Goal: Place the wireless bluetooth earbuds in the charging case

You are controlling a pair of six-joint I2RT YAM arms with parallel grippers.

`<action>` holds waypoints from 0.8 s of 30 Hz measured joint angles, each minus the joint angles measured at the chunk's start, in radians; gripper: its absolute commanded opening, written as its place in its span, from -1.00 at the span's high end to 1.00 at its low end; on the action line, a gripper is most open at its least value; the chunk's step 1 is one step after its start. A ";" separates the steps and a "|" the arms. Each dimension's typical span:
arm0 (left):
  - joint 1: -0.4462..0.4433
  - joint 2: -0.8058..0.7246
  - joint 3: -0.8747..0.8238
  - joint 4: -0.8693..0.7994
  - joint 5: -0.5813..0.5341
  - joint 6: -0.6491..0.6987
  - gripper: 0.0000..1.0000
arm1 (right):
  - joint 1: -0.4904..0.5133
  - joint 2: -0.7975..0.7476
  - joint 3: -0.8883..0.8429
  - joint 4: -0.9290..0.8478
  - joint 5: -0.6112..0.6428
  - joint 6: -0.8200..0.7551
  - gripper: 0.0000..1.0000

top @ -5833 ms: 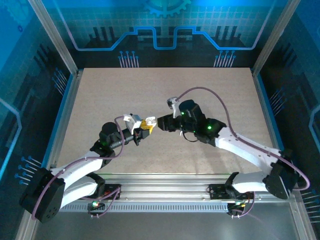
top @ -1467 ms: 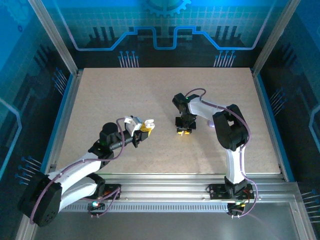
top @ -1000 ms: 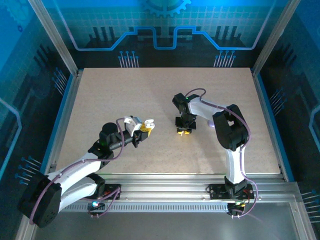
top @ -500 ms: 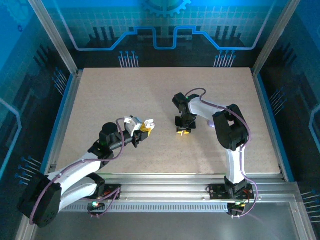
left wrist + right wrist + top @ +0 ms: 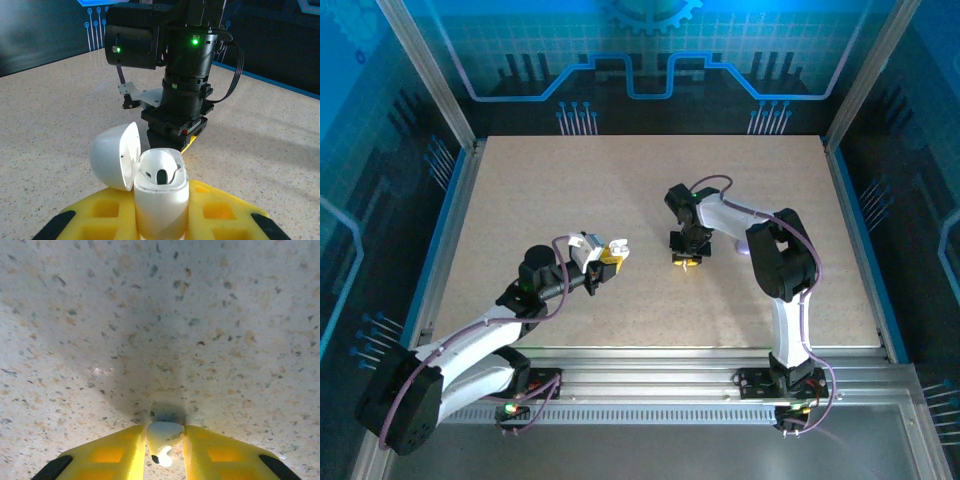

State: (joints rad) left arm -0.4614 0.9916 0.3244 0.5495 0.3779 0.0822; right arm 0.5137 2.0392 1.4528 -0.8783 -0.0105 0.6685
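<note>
Left gripper (image 5: 161, 220) is clamped on the charging case (image 5: 161, 192). The case is upright, lid (image 5: 116, 156) hinged open to the left, with a dark socket inside whose contents are unclear. Right gripper (image 5: 164, 447) is closing on a white earbud (image 5: 162, 436), pointed down close over the table (image 5: 160, 315), right of the case. The left wrist view adds the right arm's green LEDs beyond the case. Speckled beige tabletop, blue circuit-print walls (image 5: 640, 60).

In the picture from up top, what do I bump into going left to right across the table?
Left arm's shoulder → charging case, lid open, in the left gripper → right gripper, closing on a white earbud → right arm's elbow.
</note>
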 measured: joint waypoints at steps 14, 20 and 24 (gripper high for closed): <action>0.000 0.000 0.000 -0.007 0.000 0.000 0.77 | -0.011 0.000 0.002 0.007 0.004 -0.012 0.53; 0.000 0.000 0.004 -0.008 0.000 0.000 0.77 | -0.011 0.003 0.002 0.007 0.007 -0.015 0.53; 0.000 0.000 0.010 -0.007 0.000 0.000 0.77 | -0.011 0.006 0.002 0.007 0.007 -0.017 0.58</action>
State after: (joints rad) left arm -0.4614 0.9916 0.3340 0.5426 0.3779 0.0822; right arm 0.5030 2.0449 1.4548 -0.8711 -0.0036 0.6514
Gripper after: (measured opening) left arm 0.220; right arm 0.221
